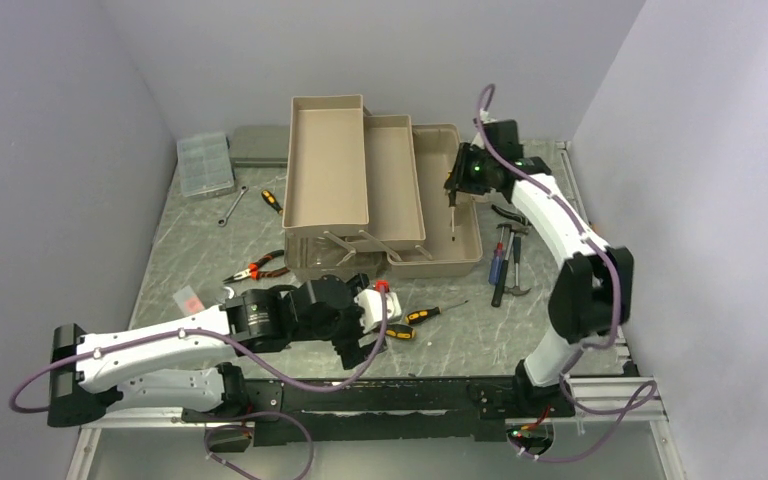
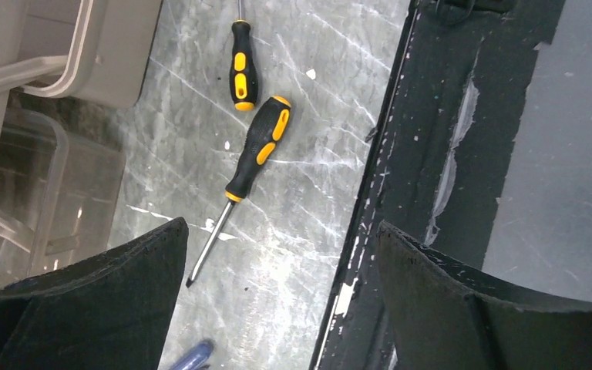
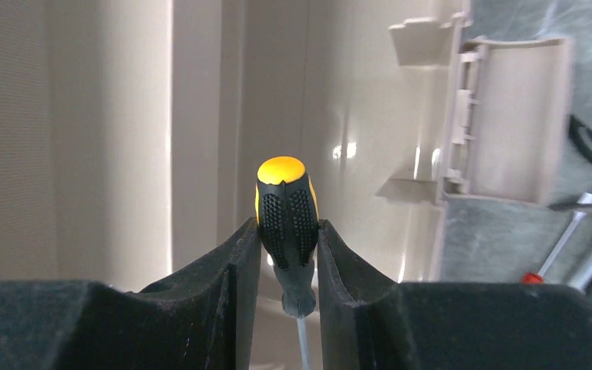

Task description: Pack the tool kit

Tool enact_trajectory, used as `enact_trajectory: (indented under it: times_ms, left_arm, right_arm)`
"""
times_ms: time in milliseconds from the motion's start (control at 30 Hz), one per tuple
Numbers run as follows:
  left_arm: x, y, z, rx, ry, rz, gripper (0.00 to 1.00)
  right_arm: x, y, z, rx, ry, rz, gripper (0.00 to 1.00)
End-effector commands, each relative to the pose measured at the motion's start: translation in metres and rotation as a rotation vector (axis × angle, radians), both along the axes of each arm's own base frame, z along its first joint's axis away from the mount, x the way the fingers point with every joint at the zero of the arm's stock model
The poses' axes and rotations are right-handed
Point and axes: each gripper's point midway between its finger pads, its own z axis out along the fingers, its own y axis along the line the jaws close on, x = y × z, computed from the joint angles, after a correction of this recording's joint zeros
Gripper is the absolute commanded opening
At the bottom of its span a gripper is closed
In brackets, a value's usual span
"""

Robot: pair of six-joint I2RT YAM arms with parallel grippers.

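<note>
The taupe toolbox (image 1: pixel 445 245) stands open at the table's middle with its trays (image 1: pixel 328 160) folded out. My right gripper (image 1: pixel 453 196) is shut on a black-and-yellow screwdriver (image 3: pixel 287 206), held over the box's open base (image 3: pixel 354 116) with the shaft hanging down (image 1: pixel 452 222). My left gripper (image 1: pixel 368 345) is open and empty, well above the table near the front edge. In the left wrist view a large black-and-yellow screwdriver (image 2: pixel 260 146) and a smaller one (image 2: pixel 242 65) lie ahead of its spread fingers (image 2: pixel 123 301). The smoky lid (image 2: pixel 31 193) shows at the left.
Red-handled pliers (image 1: pixel 255 268), a wrench (image 1: pixel 230 205) and a short screwdriver (image 1: pixel 272 200) lie left of the box. Hammers and screwdrivers (image 1: pixel 508 262) lie right of it. A clear organiser (image 1: pixel 205 163) and grey case (image 1: pixel 258 145) sit at the back left. The black front rail (image 2: pixel 432 139) runs beside my left gripper.
</note>
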Motion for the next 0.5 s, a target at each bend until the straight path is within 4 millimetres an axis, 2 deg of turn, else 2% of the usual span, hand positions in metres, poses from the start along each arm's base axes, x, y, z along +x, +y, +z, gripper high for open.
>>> enact_trajectory:
  times_ms: [0, 133, 233, 300, 367, 467]
  left_arm:
    - [0.005, -0.010, 0.007, -0.011, -0.093, -0.030, 0.93]
    - [0.003, -0.014, -0.006, 0.024, -0.093, -0.053, 0.93]
    - [0.002, -0.015, -0.013, 0.047, -0.096, -0.060, 0.93]
    - [0.002, -0.016, -0.017, 0.052, -0.095, -0.064, 0.93]
    - [0.001, -0.017, -0.020, 0.054, -0.092, -0.069, 0.93]
    - [-0.001, -0.020, -0.029, 0.066, -0.084, -0.091, 0.93]
  right_arm:
    - [0.026, 0.025, -0.014, -0.046, -0.018, 0.043, 0.03]
    - [0.033, 0.035, -0.057, -0.067, 0.067, 0.031, 0.05]
    - [0.032, 0.035, -0.081, -0.064, 0.104, 0.016, 0.17]
    - [0.033, 0.035, -0.090, -0.062, 0.119, 0.002, 0.28]
    - [0.032, 0.036, -0.091, -0.060, 0.127, 0.002, 0.34]
    - [0.032, 0.036, -0.079, -0.060, 0.118, 0.002, 0.46]
